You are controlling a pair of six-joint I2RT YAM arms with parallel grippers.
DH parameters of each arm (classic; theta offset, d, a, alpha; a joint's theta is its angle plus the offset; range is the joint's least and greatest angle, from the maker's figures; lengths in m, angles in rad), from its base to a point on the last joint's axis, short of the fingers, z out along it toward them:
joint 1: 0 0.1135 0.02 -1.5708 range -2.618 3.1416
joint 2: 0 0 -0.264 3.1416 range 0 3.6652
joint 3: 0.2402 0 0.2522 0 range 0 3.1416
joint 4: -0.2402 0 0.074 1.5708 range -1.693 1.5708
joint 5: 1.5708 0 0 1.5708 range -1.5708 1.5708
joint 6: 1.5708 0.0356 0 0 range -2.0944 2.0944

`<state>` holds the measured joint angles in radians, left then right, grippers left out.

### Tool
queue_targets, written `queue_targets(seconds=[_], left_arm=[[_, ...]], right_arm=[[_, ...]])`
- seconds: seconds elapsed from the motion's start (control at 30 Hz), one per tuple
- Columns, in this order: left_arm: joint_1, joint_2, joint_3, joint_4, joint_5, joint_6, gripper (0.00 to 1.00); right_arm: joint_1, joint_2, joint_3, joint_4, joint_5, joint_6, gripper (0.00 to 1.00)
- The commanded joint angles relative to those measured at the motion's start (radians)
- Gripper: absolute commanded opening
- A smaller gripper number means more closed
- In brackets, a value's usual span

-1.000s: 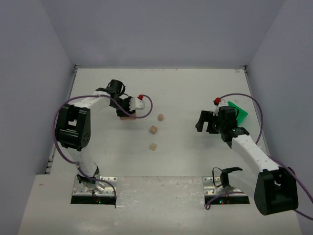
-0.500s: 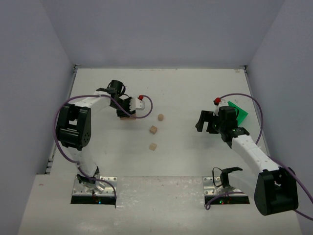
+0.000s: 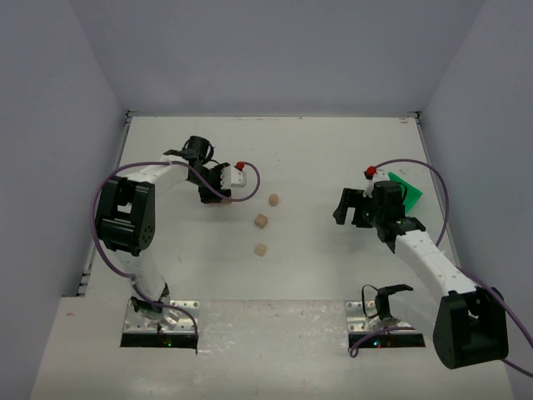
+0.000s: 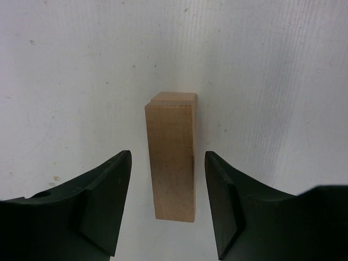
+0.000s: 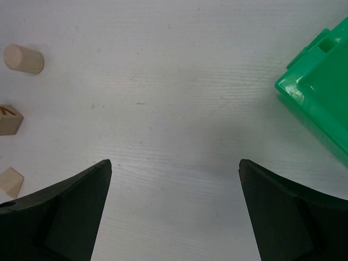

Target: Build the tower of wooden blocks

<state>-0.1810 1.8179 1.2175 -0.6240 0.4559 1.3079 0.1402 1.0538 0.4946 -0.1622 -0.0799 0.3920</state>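
Barely begun, one wooden bar stacked on another. Straddles wooden bar [image 4: 171,163] far-left on bench [image 3: 316,150] with left gripper [image 3: 216,193] part-open, just released. Holds right gripper [image 5: 174,166] wide and empty beside green bin [image 5: 321,92]. Leaves three small blocks [image 3: 261,221] loose mid-bench.

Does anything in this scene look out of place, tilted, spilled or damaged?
Nothing stands out. The upper wooden bar lies flat between the open jaws of the left gripper, touching neither. Three small blocks sit apart on the table, not stacked yet. What shows of the green bin looks undamaged.
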Motion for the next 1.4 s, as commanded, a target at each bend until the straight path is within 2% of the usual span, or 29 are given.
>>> queue_targets(seconds=[0.0, 0.23, 0.83, 0.93, 1.1, 1.13, 1.17, 1.37], left_arm=[[0.014, -0.008, 0.031, 0.027, 0.023, 0.008, 0.54], [0.014, -0.008, 0.024, 0.044, -0.019, 0.004, 0.55], [0.014, -0.025, 0.021, 0.045, -0.021, 0.004, 0.55], [0.014, -0.03, 0.025, 0.049, -0.009, -0.007, 0.64], [0.012, -0.063, 0.066, -0.044, 0.065, -0.005, 0.89], [0.012, -0.083, 0.08, -0.055, 0.085, -0.009, 0.98], [0.012, -0.1, 0.086, -0.057, 0.093, -0.014, 1.0], [0.008, -0.201, 0.128, -0.046, 0.233, -0.087, 1.0]], right_arm=[[0.002, -0.014, 0.044, 0.021, -0.004, -0.004, 0.99], [0.002, -0.029, 0.041, 0.017, -0.008, -0.007, 0.99], [0.002, -0.041, 0.033, 0.021, -0.029, -0.004, 0.99], [0.002, -0.049, 0.033, 0.021, -0.033, -0.005, 0.99], [0.002, -0.074, 0.023, 0.021, -0.028, 0.0, 0.99], [0.002, -0.089, 0.017, 0.026, -0.031, -0.001, 0.99], [0.002, -0.099, 0.011, 0.029, -0.032, -0.001, 0.99], [0.002, -0.141, -0.005, 0.034, -0.064, -0.001, 0.99]])
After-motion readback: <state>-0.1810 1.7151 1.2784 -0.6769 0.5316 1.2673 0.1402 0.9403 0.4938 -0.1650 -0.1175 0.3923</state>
